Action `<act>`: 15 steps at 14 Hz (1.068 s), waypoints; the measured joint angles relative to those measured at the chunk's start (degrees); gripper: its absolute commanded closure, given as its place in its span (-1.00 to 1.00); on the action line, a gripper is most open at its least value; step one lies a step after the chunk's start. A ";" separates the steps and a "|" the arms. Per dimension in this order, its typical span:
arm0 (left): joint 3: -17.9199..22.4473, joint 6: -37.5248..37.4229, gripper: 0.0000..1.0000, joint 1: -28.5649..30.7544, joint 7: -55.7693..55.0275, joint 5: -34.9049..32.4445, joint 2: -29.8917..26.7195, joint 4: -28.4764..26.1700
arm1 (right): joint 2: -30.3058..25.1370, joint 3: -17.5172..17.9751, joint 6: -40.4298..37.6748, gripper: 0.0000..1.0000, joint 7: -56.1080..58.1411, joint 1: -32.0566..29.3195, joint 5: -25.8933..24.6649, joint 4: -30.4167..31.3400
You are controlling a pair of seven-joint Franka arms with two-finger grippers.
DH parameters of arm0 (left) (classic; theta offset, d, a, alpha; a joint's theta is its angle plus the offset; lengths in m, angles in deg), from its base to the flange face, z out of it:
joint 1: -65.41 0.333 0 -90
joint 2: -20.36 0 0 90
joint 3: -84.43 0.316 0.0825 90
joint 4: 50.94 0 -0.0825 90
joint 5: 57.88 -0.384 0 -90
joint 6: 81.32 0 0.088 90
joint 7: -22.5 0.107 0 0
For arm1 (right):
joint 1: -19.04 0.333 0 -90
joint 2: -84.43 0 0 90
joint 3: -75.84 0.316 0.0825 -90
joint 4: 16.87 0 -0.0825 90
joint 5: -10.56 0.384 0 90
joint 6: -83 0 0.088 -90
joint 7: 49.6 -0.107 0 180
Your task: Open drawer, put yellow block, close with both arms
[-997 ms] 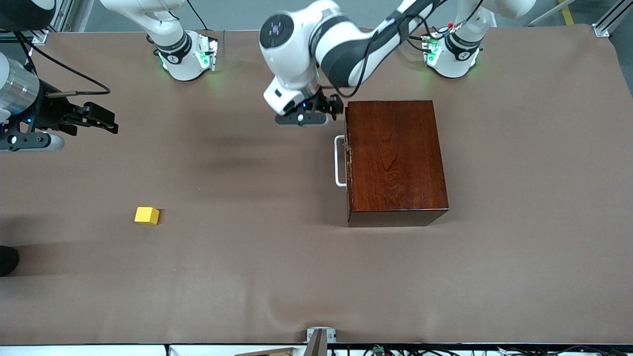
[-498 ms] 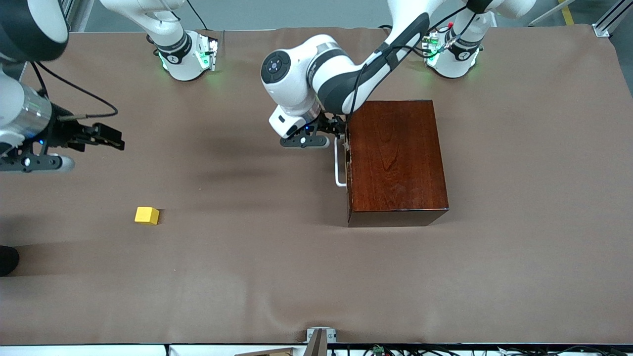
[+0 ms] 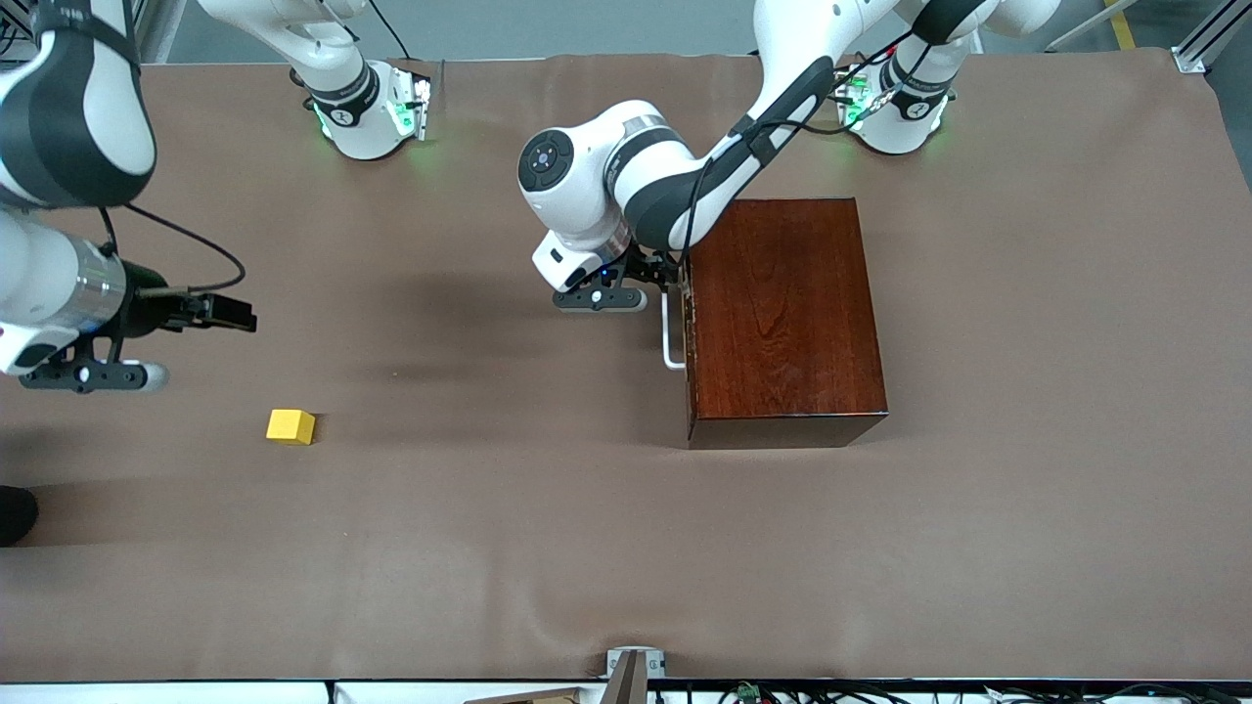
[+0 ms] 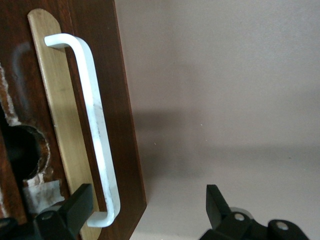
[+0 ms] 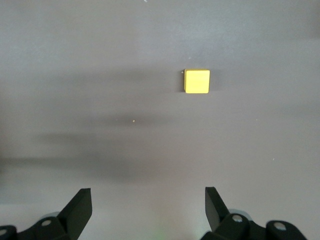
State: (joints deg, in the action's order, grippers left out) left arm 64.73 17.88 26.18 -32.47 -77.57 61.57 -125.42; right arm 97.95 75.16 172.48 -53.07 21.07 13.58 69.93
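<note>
The left gripper (image 3: pixel 669 278), fingers apart, is hiding the white handle's (image 3: pixel 669 337) upper end on the shut drawer (image 3: pixel 691 323); the right gripper (image 3: pixel 230 313), fingers apart, is hovering near the yellow block (image 3: pixel 290 426); no writing is showing.

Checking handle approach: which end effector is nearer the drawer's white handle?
Left. The left end effector straddles the white handle; the right end effector hangs above the yellow block.
</note>
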 measured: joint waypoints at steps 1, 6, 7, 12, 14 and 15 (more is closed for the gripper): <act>0.08 0.00 -1.00 0.02 0.00 -0.10 0.12 -0.09 | 0.69 -0.08 1.50 -1.00 0.02 -0.69 -0.16 -0.02; 1.37 0.14 -1.00 0.30 0.00 -0.40 1.13 -0.49 | 3.96 -0.22 6.71 -1.00 0.24 -3.22 -1.00 0.18; 1.44 0.59 -1.00 0.31 0.00 -0.56 1.42 -0.51 | 4.67 -0.19 8.08 -1.00 0.24 -3.22 -1.01 0.56; 1.43 3.18 -1.00 0.14 -0.39 -0.89 1.79 -0.53 | 7.42 -0.16 15.78 -1.00 0.24 -3.23 -1.79 4.64; 1.44 3.87 -1.00 0.17 -1.31 -0.89 1.79 -0.54 | 8.06 -0.17 19.30 -1.00 0.24 -3.25 -1.99 6.71; 1.44 4.19 -1.00 0.17 -1.63 -0.90 1.79 -0.55 | 8.19 -0.17 20.70 -1.00 0.24 -3.25 -2.15 7.69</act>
State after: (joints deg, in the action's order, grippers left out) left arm 66.17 22.07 26.35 -34.09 -78.47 63.36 -125.97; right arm 106.14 74.99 193.19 -52.83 17.82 11.44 77.62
